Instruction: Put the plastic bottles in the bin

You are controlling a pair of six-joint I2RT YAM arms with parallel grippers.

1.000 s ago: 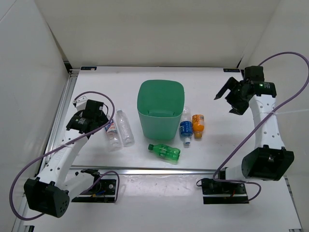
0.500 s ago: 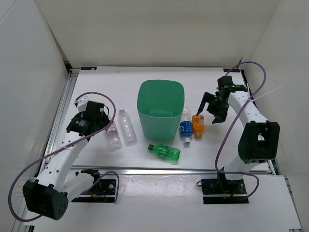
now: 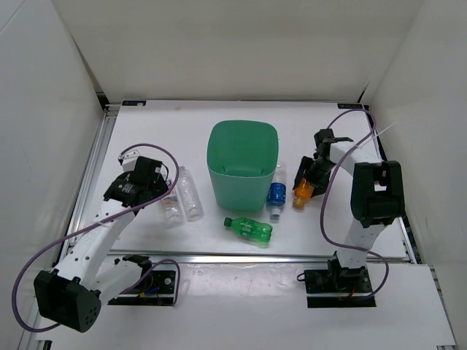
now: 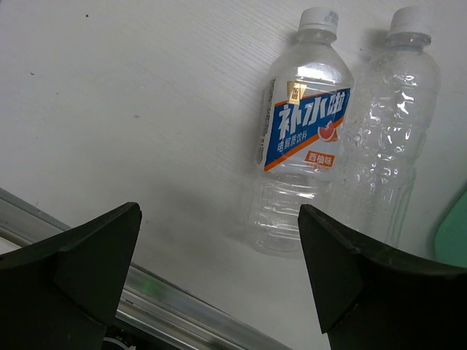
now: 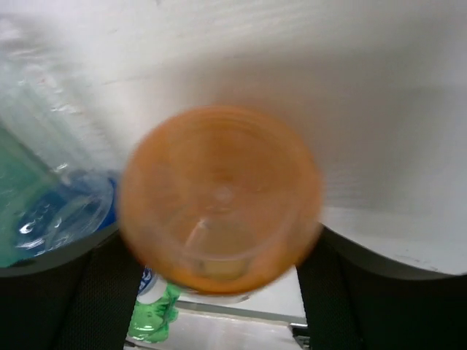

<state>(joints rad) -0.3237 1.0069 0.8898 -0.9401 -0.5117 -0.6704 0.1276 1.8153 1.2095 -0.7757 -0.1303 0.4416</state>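
Seemingly nothing is binned yet: the bin (image 3: 235,191) shows no bottle inside, and all five lie on the counter (image 3: 182,124). The right end effector (image 5: 213,292) straddles the orange bottle (image 5: 219,197); whether it pinches, I cannot tell. The left end effector (image 4: 219,233) gapes wide, empty, over two clear bottles (image 4: 303,138). The blue-label bottle (image 3: 276,195) crowds the orange one; the green bottle (image 3: 249,229) lies nearer.
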